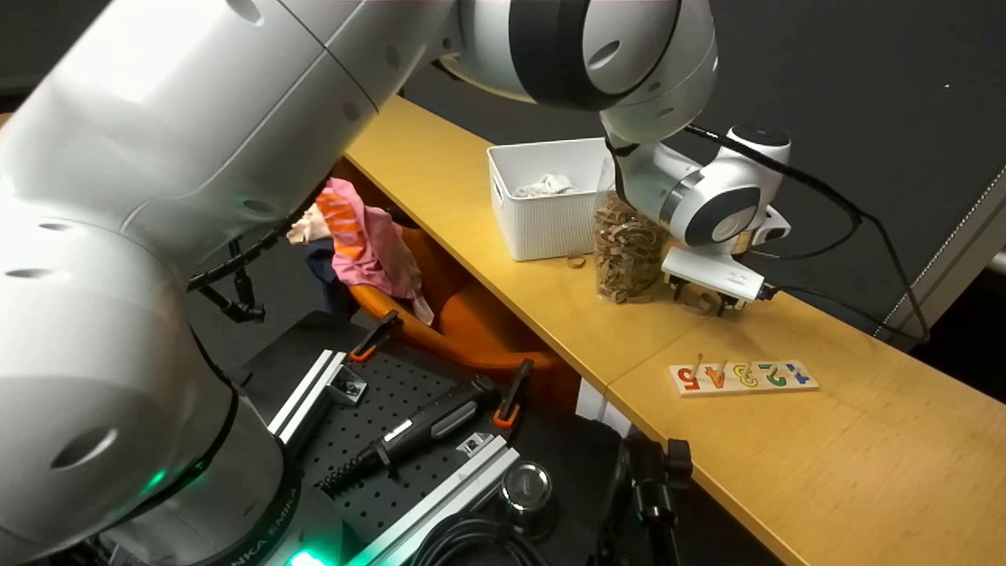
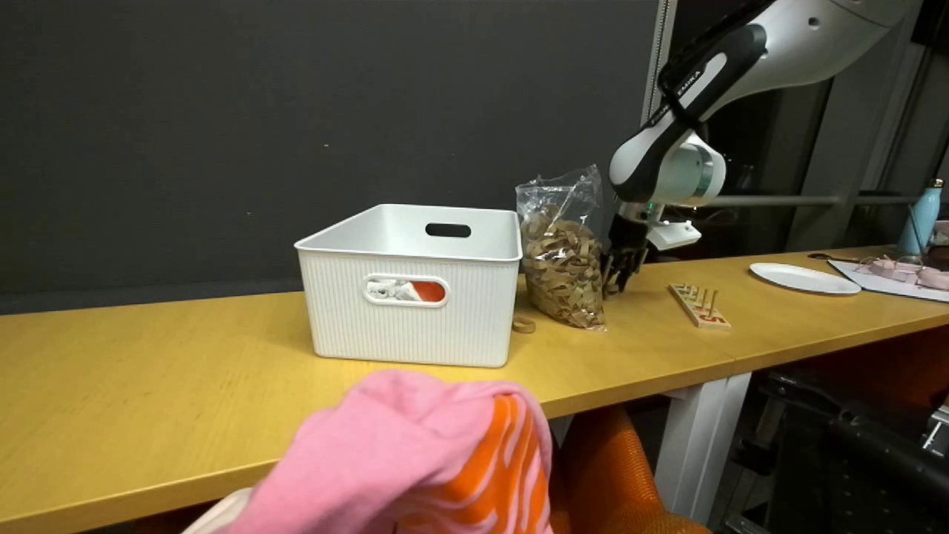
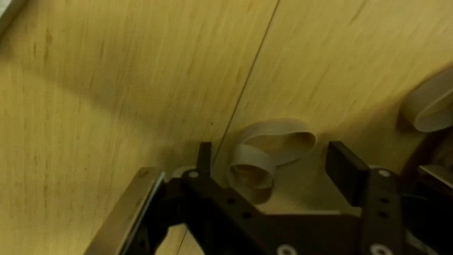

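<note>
Tan, flat, rubbery-looking looped band [image 3: 258, 157] is lying on the yellow wooden surface [image 3: 170, 88], near the clear plastic bag [image 2: 547, 196] stuffed with brown loops [image 2: 560, 263]. My black fingers [image 3: 345, 168] are standing apart on either side of the band, gripping nothing. Drifting toward the bag, I'd be risking a snag and spill; closing off-centre, I'd be risking the band twisting out.

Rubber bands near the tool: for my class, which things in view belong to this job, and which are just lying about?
Belonging, judging by nearness:
tool, jaws open
rubber band loops between its jaws
bag of rubber bands beside it

Apparently just lying about:
number peg board
white bin
white plate
blue bottle
pink cloth
</note>
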You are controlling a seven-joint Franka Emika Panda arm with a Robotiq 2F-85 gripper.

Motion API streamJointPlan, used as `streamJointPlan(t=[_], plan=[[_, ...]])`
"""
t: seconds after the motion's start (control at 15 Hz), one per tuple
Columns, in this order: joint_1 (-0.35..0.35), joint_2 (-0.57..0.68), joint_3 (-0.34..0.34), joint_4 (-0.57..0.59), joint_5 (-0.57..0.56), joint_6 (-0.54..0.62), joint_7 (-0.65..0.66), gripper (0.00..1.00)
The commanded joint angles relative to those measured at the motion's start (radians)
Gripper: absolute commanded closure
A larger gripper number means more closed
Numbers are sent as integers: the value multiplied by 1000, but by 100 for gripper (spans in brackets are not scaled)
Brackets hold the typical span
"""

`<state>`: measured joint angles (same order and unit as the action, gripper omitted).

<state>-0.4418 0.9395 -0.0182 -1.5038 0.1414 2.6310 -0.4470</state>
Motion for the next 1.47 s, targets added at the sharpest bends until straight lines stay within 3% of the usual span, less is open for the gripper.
streamJointPlan(t=[0.0, 0.47, 0.93, 1.2, 1.4], plan=[[8, -41, -6, -64, -30, 25, 37, 44], [14, -79, -14, -114, -37, 54, 51, 97], [47, -208, -63, -253, -85, 142, 117, 99], [108, -359, -155, -369, -150, 192, 213, 99], [193, -505, -235, -482, -226, 241, 301, 99]])
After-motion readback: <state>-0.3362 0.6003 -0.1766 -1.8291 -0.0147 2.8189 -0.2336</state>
